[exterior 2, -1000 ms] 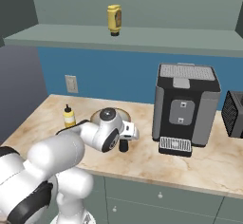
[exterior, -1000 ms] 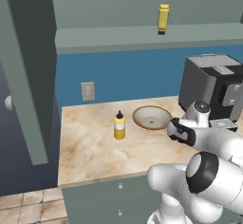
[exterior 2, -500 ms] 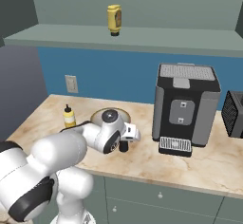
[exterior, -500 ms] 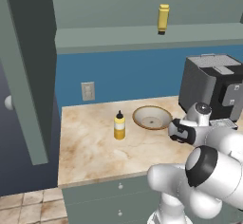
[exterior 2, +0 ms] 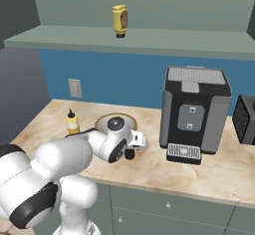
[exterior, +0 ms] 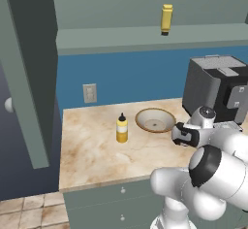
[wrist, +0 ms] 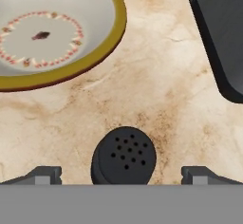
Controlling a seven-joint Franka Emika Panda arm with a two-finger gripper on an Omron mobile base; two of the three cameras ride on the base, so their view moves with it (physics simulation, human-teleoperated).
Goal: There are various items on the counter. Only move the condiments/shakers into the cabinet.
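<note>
You are looking straight down on the black shaker (wrist: 124, 155) in the hand view, its perforated top facing the camera. Your end effector (wrist: 122, 174) is hanging over it with its fingers spread wide, one fingertip (wrist: 42, 175) showing to the shaker's left and the other to its right, each with a clear gap of stone between it and the shaker. It is gripping nothing.

The shaker is standing upright on the surface (exterior: 92, 145), between the yellow-rimmed bowl (wrist: 57, 28) and the coffee machine (exterior 2: 195, 113). In the right base view you are seeing it as a small dark shape (exterior 2: 130, 154) just below the white wrist, close to the bowl's near rim (exterior 2: 104, 119).

The squeeze bottle with the black nozzle (exterior: 122, 129) is standing upright on the surface just left of the bowl (exterior: 155, 120), apart from it. From the other side it is showing behind the arm, near the bowl's far left edge (exterior 2: 72, 123).

The plain yellow bottle (exterior: 166, 18) is already sitting up on the cabinet shelf (exterior: 121, 38), also clear in the right base view (exterior 2: 119, 20). The tall cabinet door (exterior: 26, 68) is standing open at the left.

The end effector (exterior: 178, 135) is sitting low over the surface in front of the coffee machine (exterior: 218, 89).
</note>
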